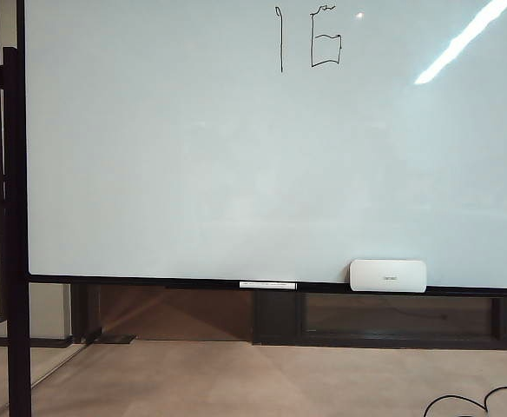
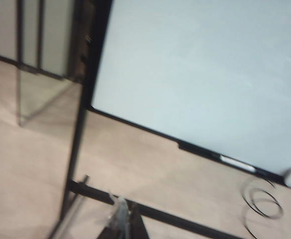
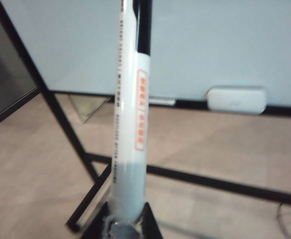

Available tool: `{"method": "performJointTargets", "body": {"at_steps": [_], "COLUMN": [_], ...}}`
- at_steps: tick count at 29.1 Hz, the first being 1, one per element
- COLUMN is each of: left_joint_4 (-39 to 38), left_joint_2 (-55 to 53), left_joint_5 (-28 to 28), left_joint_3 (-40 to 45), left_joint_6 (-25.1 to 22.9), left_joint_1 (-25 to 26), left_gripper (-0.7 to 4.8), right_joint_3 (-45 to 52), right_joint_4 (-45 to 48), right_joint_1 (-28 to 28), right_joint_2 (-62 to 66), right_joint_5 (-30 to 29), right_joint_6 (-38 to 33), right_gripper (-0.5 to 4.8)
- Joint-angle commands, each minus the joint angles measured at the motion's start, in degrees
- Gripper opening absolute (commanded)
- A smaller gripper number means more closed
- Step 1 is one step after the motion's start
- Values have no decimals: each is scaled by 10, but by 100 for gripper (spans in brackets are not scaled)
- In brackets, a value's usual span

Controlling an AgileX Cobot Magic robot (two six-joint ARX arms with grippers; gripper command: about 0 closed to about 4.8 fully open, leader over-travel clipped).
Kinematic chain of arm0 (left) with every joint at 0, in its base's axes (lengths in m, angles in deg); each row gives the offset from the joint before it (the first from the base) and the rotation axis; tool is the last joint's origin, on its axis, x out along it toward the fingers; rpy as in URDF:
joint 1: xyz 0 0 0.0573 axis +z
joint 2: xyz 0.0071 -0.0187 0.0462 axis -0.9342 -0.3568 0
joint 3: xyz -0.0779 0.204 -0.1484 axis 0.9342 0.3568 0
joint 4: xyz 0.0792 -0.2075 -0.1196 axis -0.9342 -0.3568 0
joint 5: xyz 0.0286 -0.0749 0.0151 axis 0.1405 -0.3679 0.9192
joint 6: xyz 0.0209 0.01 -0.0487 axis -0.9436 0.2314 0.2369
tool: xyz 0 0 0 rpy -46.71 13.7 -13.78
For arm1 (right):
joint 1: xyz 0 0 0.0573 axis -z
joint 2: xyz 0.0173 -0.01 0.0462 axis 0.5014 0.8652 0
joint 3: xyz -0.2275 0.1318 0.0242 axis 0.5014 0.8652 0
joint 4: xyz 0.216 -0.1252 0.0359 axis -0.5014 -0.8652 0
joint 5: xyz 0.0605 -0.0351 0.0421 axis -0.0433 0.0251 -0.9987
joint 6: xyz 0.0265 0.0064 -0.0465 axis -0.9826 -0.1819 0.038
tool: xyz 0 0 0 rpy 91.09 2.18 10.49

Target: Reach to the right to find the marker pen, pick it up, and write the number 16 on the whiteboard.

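Nearest the right wrist camera, the right gripper [image 3: 123, 221] is clenched around the base of the marker pen [image 3: 130, 124], a slim white cylindrical marker with dark printed lettering and an orange-outlined label down its barrel. The pen stands out from the jaws toward the whiteboard [image 3: 220, 45], a very large glossy white rectangular board with a thin black frame, and does not appear to touch it. The pen's tip lies beyond the edge of the picture.

In the left wrist view, the left gripper [image 2: 120, 221] shows only as blurred dark and translucent fingertips at the edge of the picture; nothing is seen between them, and they are closed. It hangs over the pale beige floor [image 2: 26, 164], in front of the whiteboard's black stand bars.

Neither gripper appears in the exterior view. There, on the black ledge under the whiteboard, a white rounded rectangular eraser block [image 1: 388, 275] sits to the right, and a thin white stick [image 1: 267, 285] lies on the ledge to its left, apart from it. A black cable [image 1: 483, 400] curls on the floor below the whiteboard.

High on the whiteboard's surface, right of its middle, the number 16 [image 1: 310, 39] is drawn in thin black strokes: a straight vertical 1 and a boxy, square-cornered 6.
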Motion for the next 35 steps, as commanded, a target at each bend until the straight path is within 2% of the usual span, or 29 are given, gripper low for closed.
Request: {"method": "performJointTargets", "body": {"at_steps": [1,6,15,21,35], "left_joint_4": [35,62,122,151,165], "left_joint_2": [0,0,0,0,0], "left_joint_5": [-35,-39,-39,-39,-17], "left_joint_3": [32,76,157,207,232], "left_joint_6": [37,40,30,25,21], "left_joint_1": [-1,-1,-2,-11,-25], "left_gripper": [-5,-6,-5,-5,-5], "right_joint_3": [31,70,113,145,184], "right_joint_4": [40,66,71,99,111], "right_joint_1": [-1,-1,-1,-1,0], "right_joint_2": [1,1,0,0,0], "right_joint_5": [-17,-14,-12,-12,16], "right_joint_6": [-33,-34,26,32,52], "right_gripper": [-1,-1,-1,-1,-1]}}
